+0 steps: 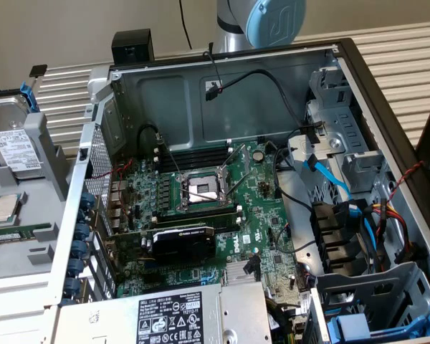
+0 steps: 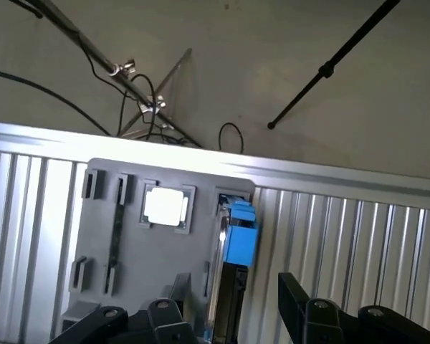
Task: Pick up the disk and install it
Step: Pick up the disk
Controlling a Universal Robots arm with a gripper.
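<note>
Wrist view looks down past the gripper, whose claw stands spread wide with nothing pinched, onto a grey tray well below it. The disk stands on edge in a slot of that tray, blue carrier end showing, just beside a square silver chip. On the exterior view's left, tray and disk lie outside the open computer case.

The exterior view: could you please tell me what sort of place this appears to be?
Probably a robotics lab bench for computer assembly: an open computer case with its motherboard exposed, a grey parts holder carrying the disk, and a robot arm above.
</note>
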